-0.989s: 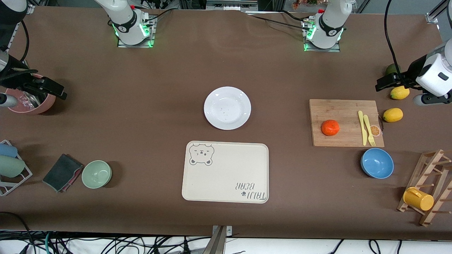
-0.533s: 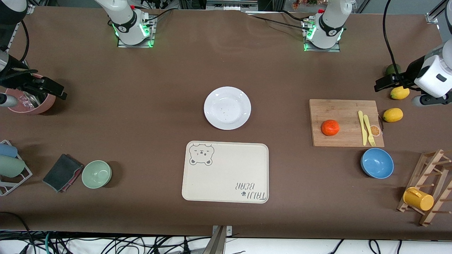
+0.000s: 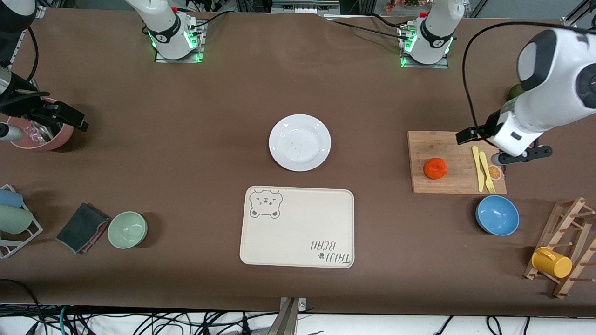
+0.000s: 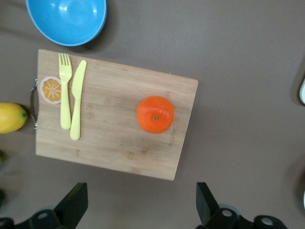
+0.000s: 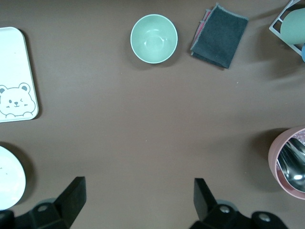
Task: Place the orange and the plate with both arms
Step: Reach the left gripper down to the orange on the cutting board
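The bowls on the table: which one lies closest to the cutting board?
The blue bowl, just in front of the cutting board toward the camera. The pale green bowl sits at the right arm's end, beside a dark cloth.

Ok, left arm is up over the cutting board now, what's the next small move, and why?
Probably bring the left gripper across until it is centred over the orange, then lower it. Its fingers stand open and empty above the cutting board, and the wrist view shows the orange ahead of them. The right gripper waits open near the pink cup.
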Controlling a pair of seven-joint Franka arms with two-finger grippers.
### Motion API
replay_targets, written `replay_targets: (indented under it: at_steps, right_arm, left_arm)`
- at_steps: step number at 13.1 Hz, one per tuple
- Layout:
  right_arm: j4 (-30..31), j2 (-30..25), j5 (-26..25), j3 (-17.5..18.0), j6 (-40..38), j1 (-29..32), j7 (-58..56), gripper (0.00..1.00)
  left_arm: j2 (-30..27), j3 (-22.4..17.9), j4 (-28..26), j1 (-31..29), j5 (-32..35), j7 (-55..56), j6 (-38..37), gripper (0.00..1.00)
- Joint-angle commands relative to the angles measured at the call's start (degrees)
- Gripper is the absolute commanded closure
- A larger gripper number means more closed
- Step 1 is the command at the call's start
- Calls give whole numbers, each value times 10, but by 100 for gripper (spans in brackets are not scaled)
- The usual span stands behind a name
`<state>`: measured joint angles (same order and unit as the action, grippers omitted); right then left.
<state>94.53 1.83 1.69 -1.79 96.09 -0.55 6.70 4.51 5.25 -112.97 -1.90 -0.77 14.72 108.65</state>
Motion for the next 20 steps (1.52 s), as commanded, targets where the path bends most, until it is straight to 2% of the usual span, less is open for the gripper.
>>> replay_targets:
  at_steps: [1,13,18,19,20]
  right_arm:
    - [2,-4,9,-2,1,-1,-6,0]
    - [2,-4,9,-2,1,-1,-6,0]
    - [2,-4,9,-2,0,0,-6,0]
    - [2,-4,9,-2,0,0,-6,0]
    - [2,-4,9,-2,0,-1,-6,0]
  left_arm:
    - [14,-2,-62,1,-1,7,87,0]
    - [158,2,-68,1,-1,21,248,0]
    - [174,3,-78,1,-2,21,261,0]
    - [175,3,-81,-1,-2,21,261,14]
    - [175,3,-84,-1,-2,20,259,51]
